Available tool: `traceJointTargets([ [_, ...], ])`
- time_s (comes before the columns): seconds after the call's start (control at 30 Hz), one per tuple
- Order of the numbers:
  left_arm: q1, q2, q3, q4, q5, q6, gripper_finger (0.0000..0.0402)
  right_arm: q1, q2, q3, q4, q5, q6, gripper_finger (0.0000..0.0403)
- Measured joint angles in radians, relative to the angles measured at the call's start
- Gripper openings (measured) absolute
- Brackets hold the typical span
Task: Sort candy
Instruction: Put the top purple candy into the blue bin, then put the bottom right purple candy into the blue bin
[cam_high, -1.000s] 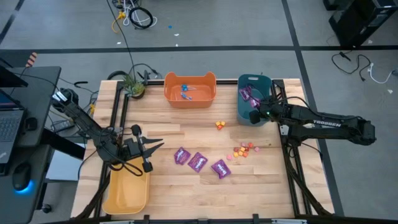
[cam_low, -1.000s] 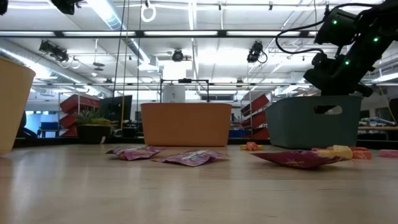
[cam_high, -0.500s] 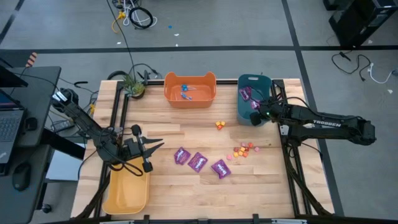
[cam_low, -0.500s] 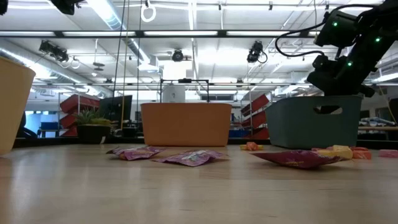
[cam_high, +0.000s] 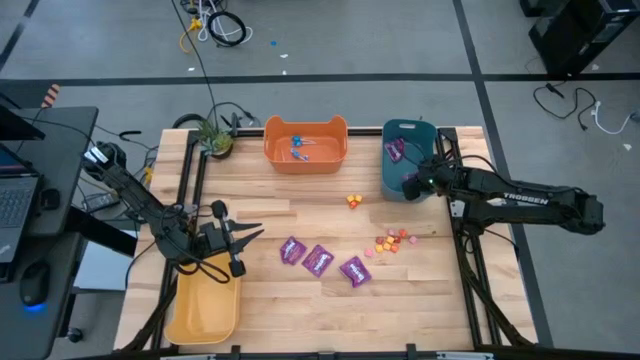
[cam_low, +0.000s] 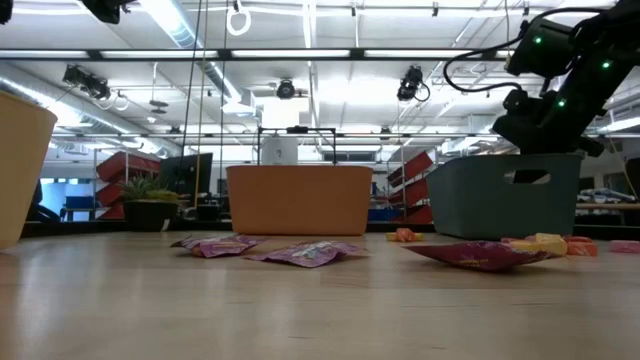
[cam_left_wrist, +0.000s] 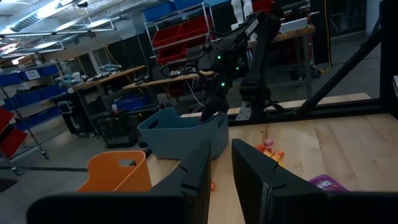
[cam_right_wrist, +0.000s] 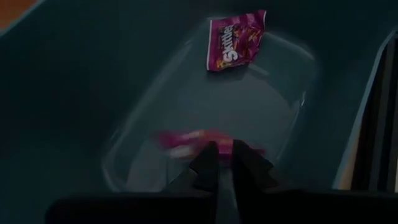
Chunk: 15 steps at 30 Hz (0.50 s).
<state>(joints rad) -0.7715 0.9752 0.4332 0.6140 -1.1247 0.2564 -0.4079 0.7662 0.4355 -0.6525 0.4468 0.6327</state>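
My right gripper (cam_high: 408, 186) reaches down into the teal bin (cam_high: 408, 126), its fingertips (cam_right_wrist: 225, 155) a narrow gap apart. A purple packet (cam_right_wrist: 199, 139) shows smeared just beyond the tips, low in the bin. Another purple packet (cam_right_wrist: 235, 40) lies flat on the bin floor. Three purple packets (cam_high: 318, 260) lie flat on the table, with small orange and pink pieces (cam_high: 392, 240) to their right. Blue lollipops (cam_high: 300, 148) lie in the orange bin (cam_high: 305, 121). My left gripper (cam_high: 245, 235) waits open near the yellow bin (cam_high: 180, 300), nothing between its fingers (cam_left_wrist: 216, 155). My right gripper points slanting down into the teal bin from the table's right side. The smeared purple packet's near edge (cam_right_wrist: 205, 144) lies right at its fingertips. I cannot tell whether the fingers touch it.
A potted plant (cam_high: 213, 138) stands at the far left corner. Three more small pieces (cam_high: 354, 200) lie between the orange and teal bins. Bare wood lies along the near edge (cam_high: 330, 320). Black frame rails run along the table's left and right sides.
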Motion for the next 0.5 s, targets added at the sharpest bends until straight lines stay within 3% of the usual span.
traceJointTargets([
  [0.27, 0.0, 0.0, 0.0, 0.0, 0.003, 0.0, 0.0067, -0.009, 0.0, 0.003, 0.007, 0.0, -0.001, 0.0067],
  [0.5, 0.0, 0.0, 0.0, 0.0, 0.002, 0.0, 0.0067, 0.01, 0.0, 0.074, 0.024, 0.001, -0.059, 0.0072],
])
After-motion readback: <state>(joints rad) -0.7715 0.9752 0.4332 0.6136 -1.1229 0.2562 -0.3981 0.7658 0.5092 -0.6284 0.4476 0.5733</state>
